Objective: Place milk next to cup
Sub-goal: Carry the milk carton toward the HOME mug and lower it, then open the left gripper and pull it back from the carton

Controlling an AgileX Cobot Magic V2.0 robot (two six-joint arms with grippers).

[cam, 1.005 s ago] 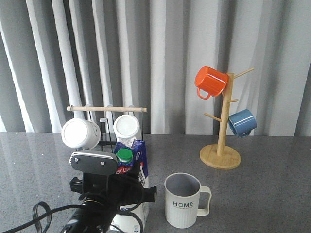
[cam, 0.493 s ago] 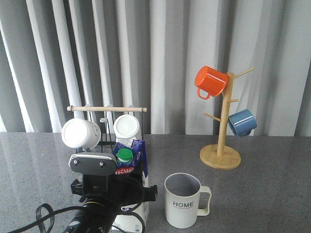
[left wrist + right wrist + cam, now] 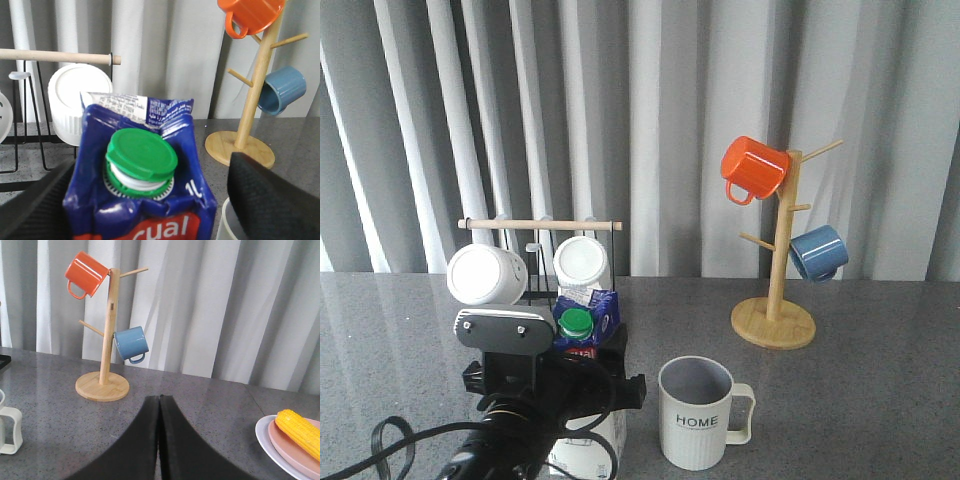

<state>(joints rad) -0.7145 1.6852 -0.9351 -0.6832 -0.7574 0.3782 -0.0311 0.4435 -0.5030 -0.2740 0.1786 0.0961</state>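
Note:
The milk (image 3: 592, 318), a blue carton with a green cap and red label, stands upright on the grey table just left of the cup (image 3: 695, 420), a ribbed pale mug lettered "HOME". My left gripper (image 3: 582, 388) is around the carton with its fingers on both sides. In the left wrist view the carton (image 3: 145, 200) fills the space between the fingers of my left gripper (image 3: 150, 210). The right finger (image 3: 270, 195) stands apart from it, above the cup's rim (image 3: 225, 227). My right gripper (image 3: 160, 407) is shut and empty above bare table.
A wooden mug tree (image 3: 775, 322) with an orange mug (image 3: 753, 168) and a blue mug (image 3: 818, 252) stands back right. A wire rack holds two white mugs (image 3: 485, 275) behind the carton. A plate with corn (image 3: 295, 432) lies at the right.
My left arm's wrist has shifted slightly left and up. The carton and cup have stayed in place.

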